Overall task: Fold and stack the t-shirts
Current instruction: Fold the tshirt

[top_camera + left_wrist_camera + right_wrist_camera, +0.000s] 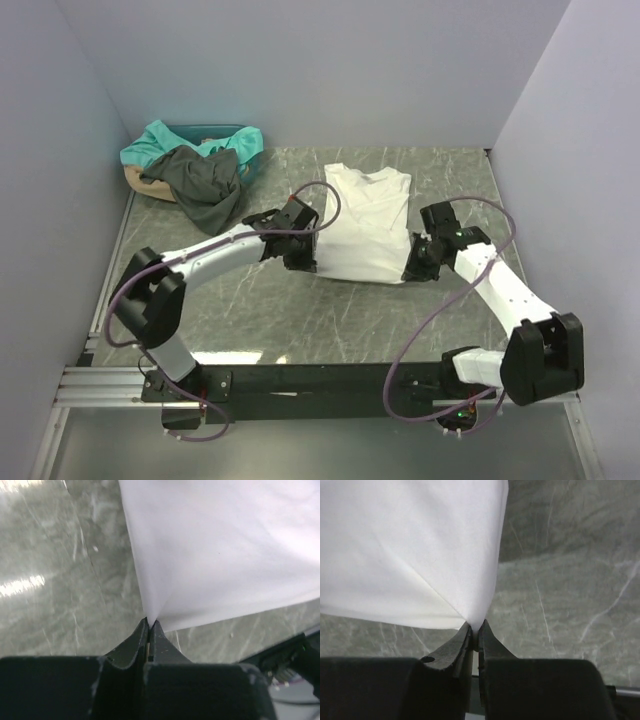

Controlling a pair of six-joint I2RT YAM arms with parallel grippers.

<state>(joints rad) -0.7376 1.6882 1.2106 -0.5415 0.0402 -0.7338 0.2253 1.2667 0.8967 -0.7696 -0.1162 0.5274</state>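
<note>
The white t-shirt (365, 222) lies in the middle of the table, sleeves folded in, collar at the far end. My left gripper (303, 258) is shut on its near left corner; the left wrist view shows the cloth (225, 545) pinched at the gripper (150, 623). My right gripper (412, 268) is shut on its near right corner; the right wrist view shows the cloth (415, 550) pinched at the gripper (475, 628). The dark grey t-shirt (205, 185) and the teal t-shirt (160, 143) lie crumpled at the far left. The white shirt's print is hidden.
A basket (133, 178) holds the teal and grey shirts in the far left corner. White walls close in the grey marbled table (250, 310) on the left, back and right. Purple cables loop off both arms.
</note>
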